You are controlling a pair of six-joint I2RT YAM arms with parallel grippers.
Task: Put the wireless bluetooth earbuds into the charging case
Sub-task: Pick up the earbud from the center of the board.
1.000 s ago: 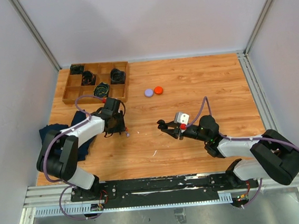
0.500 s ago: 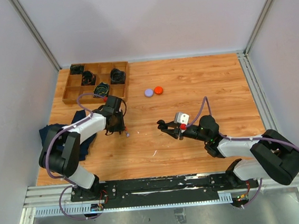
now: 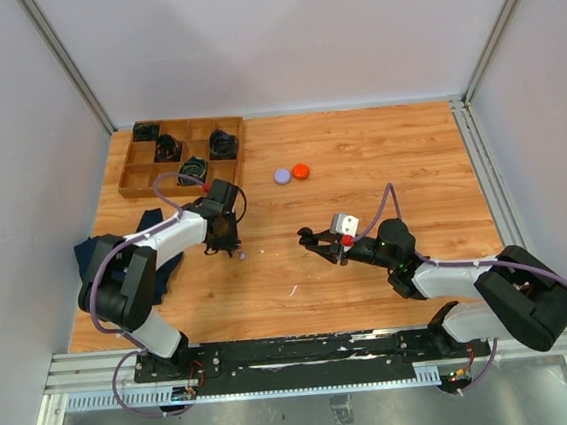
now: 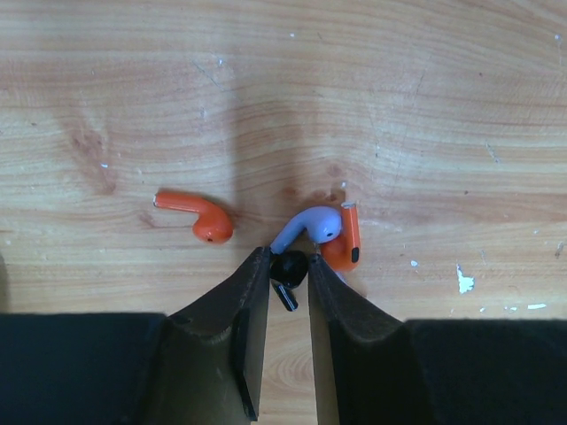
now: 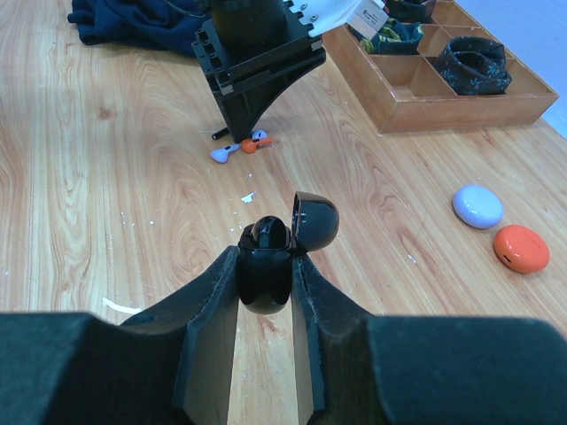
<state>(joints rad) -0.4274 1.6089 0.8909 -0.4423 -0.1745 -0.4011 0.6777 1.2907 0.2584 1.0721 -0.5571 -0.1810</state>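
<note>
1. Black plastic: the black earbud [image 4: 289, 268] lies on the wooden table [image 4: 425, 106] between the tips of the left pincer [image 4: 289, 258].
2. Left pincer: the jaws are nearly together and pinch the black earbud at its bulb. The stem points to six o'clock, down the gap between them.
3. Neighbours: a purple earbud [image 4: 315, 225] sits at one o'clock of the black one, just beside it. An orange earbud [image 4: 342, 241] rests against the purple at its four o'clock. A second orange earbud [image 4: 195, 215] lies apart at ten o'clock.
4. Right pincer [image 5: 266, 264]: pressed on the black charging case [image 5: 266, 282], with the lid [image 5: 315, 220] hinged open. In the top view it stands at three o'clock of the left pincer, well apart.
5. Handling, as judged:
   - Lift straight up so the purple earbud is not dragged along.
   - Grip lightly, as so small and smooth a bud may twist.
   - Carry it toward three o'clock and seat it stem-first in the open case.
</note>
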